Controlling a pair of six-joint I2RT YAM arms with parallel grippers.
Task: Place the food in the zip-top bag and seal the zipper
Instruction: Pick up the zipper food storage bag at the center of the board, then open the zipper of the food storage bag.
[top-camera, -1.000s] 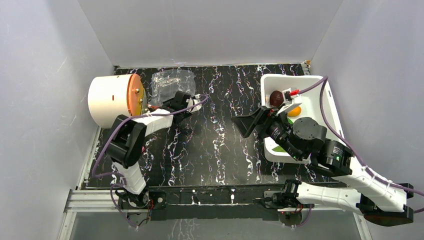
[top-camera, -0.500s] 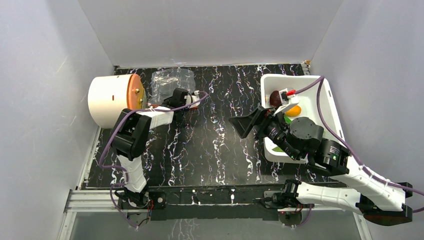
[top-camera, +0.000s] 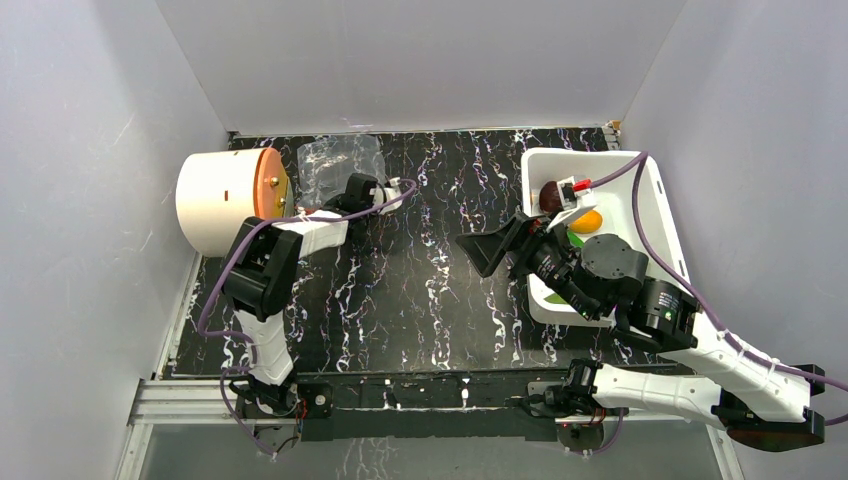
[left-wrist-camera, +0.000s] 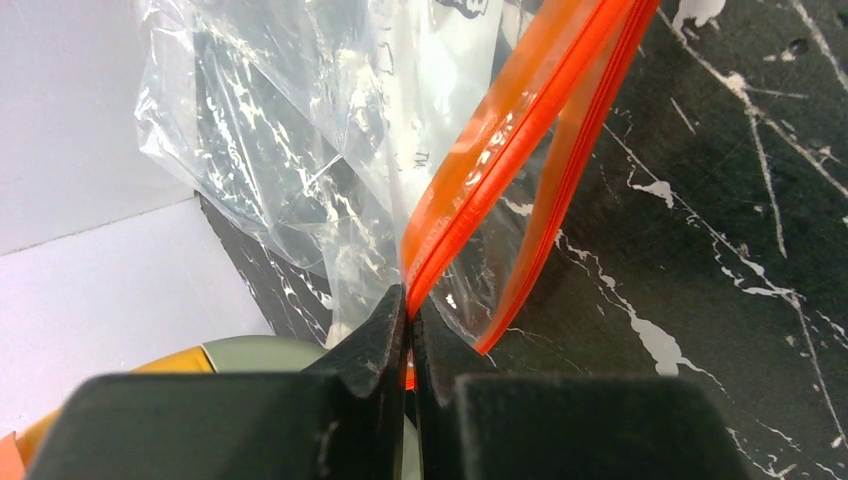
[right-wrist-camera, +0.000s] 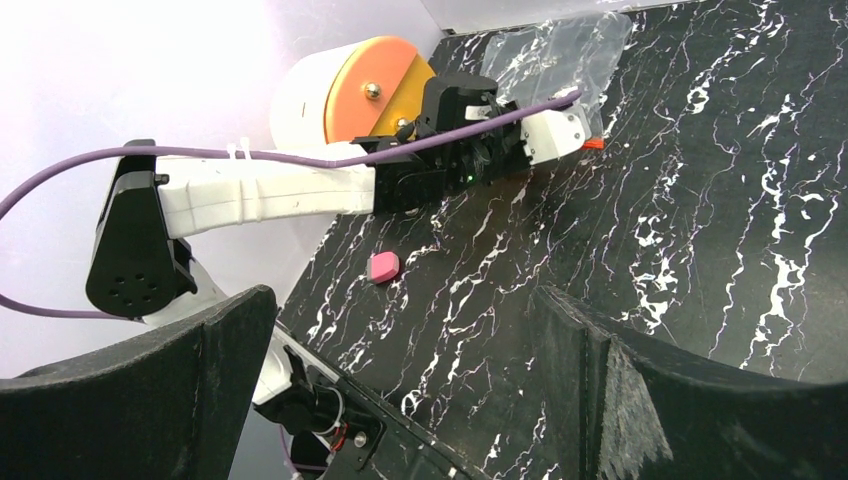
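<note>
- The zip-top bag (top-camera: 340, 165) lies at the worktop's (top-camera: 420, 290) far left, just beside the cream cylinder (top-camera: 225, 200). It is thin, crinkly film, so likely light, limp and slippery.
- The left hand (left-wrist-camera: 408, 330) is pressed together on the orange zipper (left-wrist-camera: 520, 130) — probably the stiffest hold.
- The right hand (right-wrist-camera: 400, 360) is spread and empty.
- The food — orange fruit (top-camera: 590, 220), maroon piece (top-camera: 552, 195) — sits in the white bin (top-camera: 610, 165), well apart from the bag.

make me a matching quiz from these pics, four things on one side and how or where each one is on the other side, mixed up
Things:
1. left claw
2. right claw
3. orange fruit
4. cream cylinder

States:
a. in the white bin
b. shut on the zipper
c. lying on its side
d. open, holding nothing

Pairs: 1-b, 2-d, 3-a, 4-c
</note>
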